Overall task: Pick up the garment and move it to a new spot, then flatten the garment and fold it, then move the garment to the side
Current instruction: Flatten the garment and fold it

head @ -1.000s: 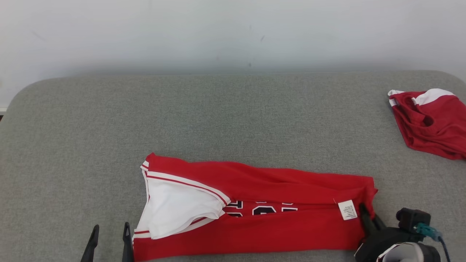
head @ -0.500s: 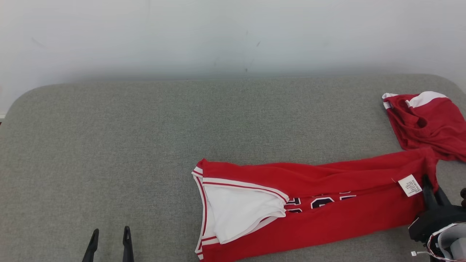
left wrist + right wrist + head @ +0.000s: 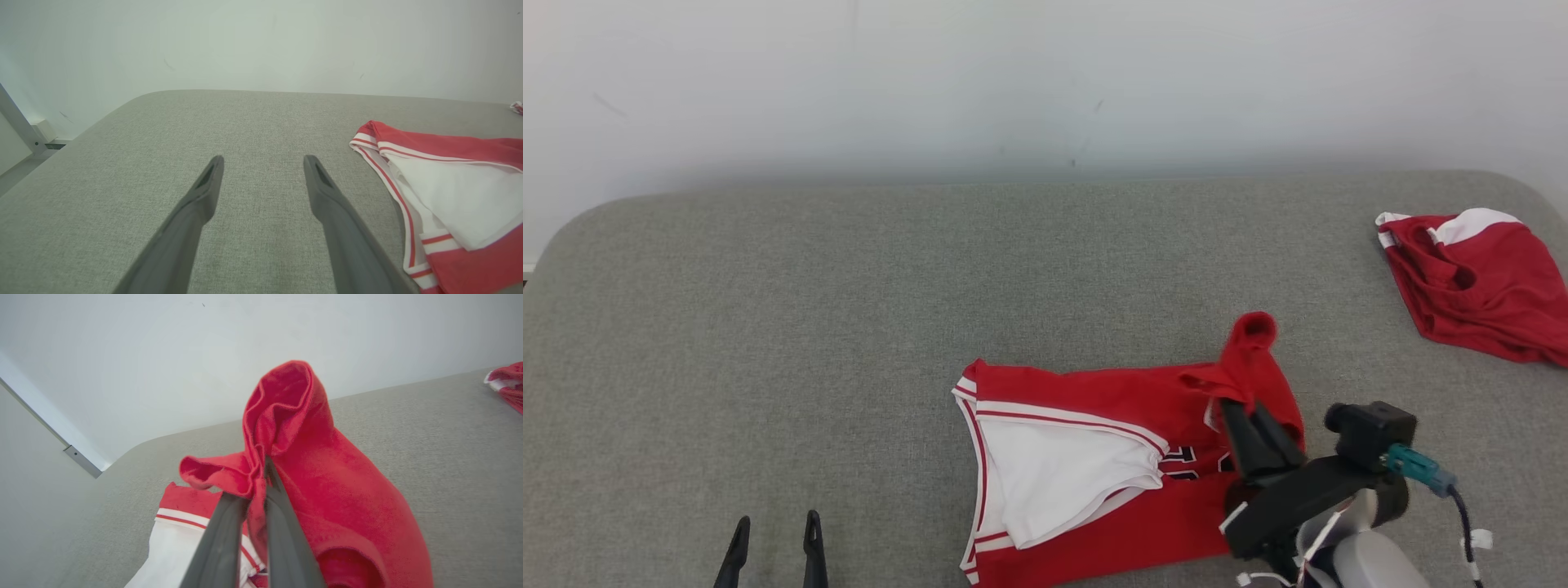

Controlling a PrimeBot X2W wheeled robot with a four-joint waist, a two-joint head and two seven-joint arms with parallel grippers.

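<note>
The garment [image 3: 1086, 457] is a red jersey with white trim and dark lettering, lying at the table's near middle-right. My right gripper [image 3: 1245, 408] is shut on its right end, which is lifted and doubled back leftward over the rest; a bunched red fold [image 3: 286, 428] rises above the closed fingers [image 3: 282, 498]. My left gripper [image 3: 774, 527] stands open at the lower left, fingers [image 3: 204, 196] apart over bare table, with the jersey's white-trimmed edge [image 3: 392, 183] to its right, untouched.
A second red and white garment [image 3: 1478, 286] lies crumpled at the far right of the grey fabric table [image 3: 849, 310]. A pale wall [image 3: 1045, 82] runs behind the table. The table's left and far parts are bare cloth.
My right gripper has carried the jersey's right end up and leftward, folding it over the body. Before that the whole jersey slid to the right. The left gripper stayed put.
</note>
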